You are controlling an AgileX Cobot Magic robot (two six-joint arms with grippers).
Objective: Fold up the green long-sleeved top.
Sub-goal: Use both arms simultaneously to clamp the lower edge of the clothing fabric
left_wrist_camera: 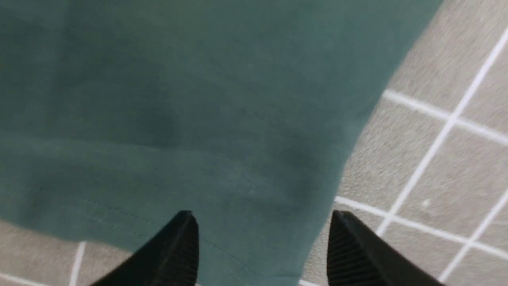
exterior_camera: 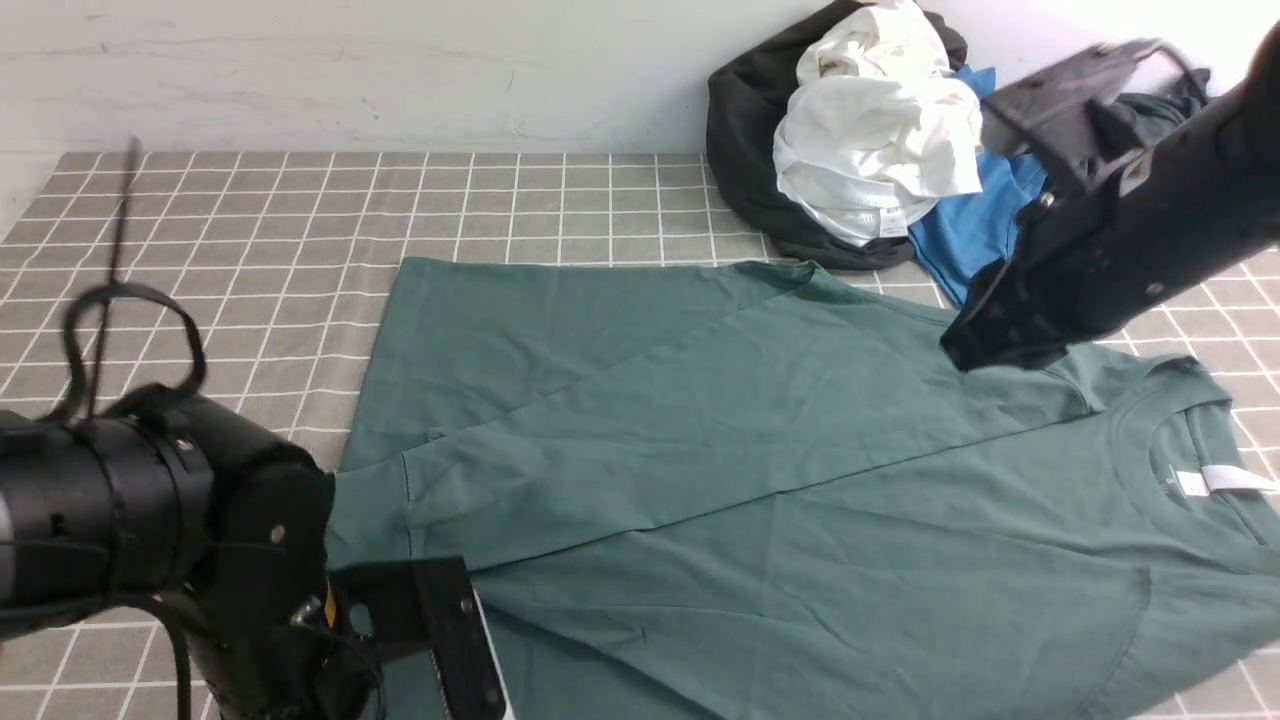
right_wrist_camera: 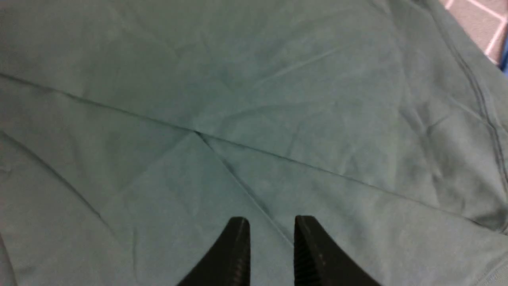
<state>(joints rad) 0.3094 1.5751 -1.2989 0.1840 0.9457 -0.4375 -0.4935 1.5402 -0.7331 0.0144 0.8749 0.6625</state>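
Green top (exterior_camera: 760, 450); grey tablecloth (exterior_camera: 250, 250), white grid; black, white, blue pile (exterior_camera: 870, 150).

You'll find nothing legible here: the white neck label (exterior_camera: 1238, 479) in the green top (exterior_camera: 760, 450) and the tag (exterior_camera: 888, 222) on the white shirt (exterior_camera: 880, 130) are too small to read.

The green long-sleeved top (exterior_camera: 760, 450) is matt, fine-knit cloth, smooth apart from soft creases and stitched seams. The bench (exterior_camera: 300, 220) is covered in grey, slightly fuzzy cloth with white grid lines. The left arm's fingers (left_wrist_camera: 174, 254) and the right arm's fingers (right_wrist_camera: 234, 258) are matt black plastic, finely ribbed on their inner faces.
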